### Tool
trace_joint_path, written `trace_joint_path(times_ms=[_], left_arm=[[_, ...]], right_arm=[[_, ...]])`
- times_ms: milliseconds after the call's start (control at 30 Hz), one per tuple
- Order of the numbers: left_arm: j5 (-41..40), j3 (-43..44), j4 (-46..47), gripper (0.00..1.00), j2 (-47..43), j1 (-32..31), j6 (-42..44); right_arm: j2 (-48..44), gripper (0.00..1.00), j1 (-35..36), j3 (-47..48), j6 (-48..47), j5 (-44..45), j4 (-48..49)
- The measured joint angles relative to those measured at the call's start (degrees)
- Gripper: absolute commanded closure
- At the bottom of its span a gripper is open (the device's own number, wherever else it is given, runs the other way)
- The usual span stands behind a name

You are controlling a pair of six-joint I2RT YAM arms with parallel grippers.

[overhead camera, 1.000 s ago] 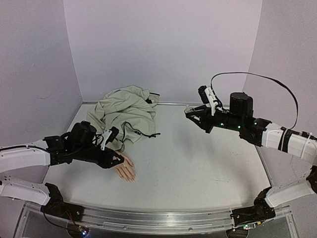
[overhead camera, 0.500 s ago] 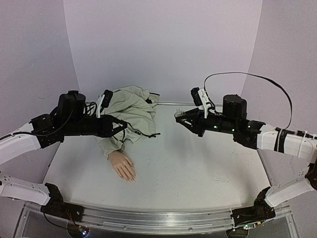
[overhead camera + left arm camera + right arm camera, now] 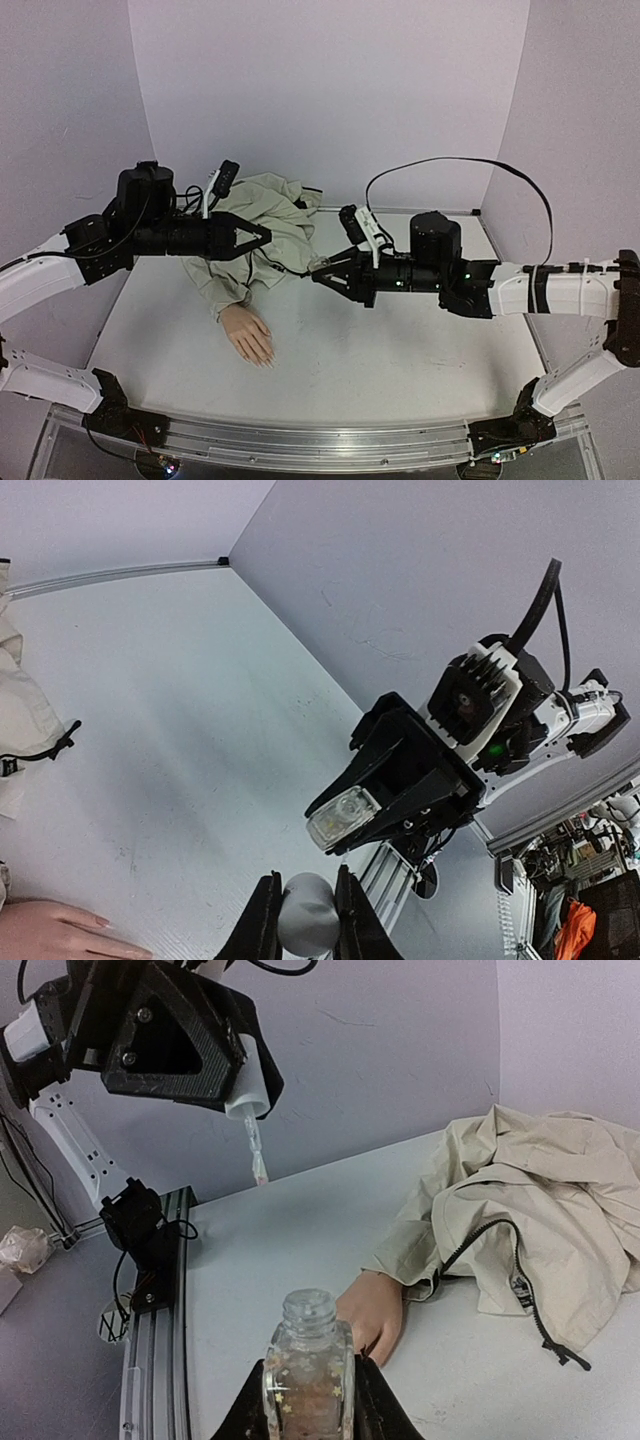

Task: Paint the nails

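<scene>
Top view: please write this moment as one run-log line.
left hand: shut on brush cap | right hand: shut on open glass bottle | mannequin hand: on table, untouched

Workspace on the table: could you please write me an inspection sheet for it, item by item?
Surface: white table, a few faint marks.
Job's things: mannequin hand lies flat; nails too small to judge; bottle open; brush out.
Clutter: beige jacket crumpled behind the hand.
Grippers: left gripper shut on the brush, right gripper shut on the bottle, both in the air.
Cables: black cable arches over the right arm.
Surroundings: plain walls.
</scene>
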Motion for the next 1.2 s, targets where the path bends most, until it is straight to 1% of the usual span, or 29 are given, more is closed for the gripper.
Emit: trace_joint_path(times_ms=[333,733,1200], left_arm=[[3.89,1.62,1.4,1.0,1.42,0.0,-0.35],[4.9,1.86,1.4,1.0,1.81,0.0,-0.35],[6.01,2.58,1.42,1.0,2.84,0.0,-0.37]], right_arm=[[4.26,1.0,1.51,3.91,-0.13,-3.58,2.62],[6.32,1.0,2.1,5.68,-0.46,-5.53,2.67],[6.73,1.0,2.16,6.27,-0.85,-5.57,2.69]])
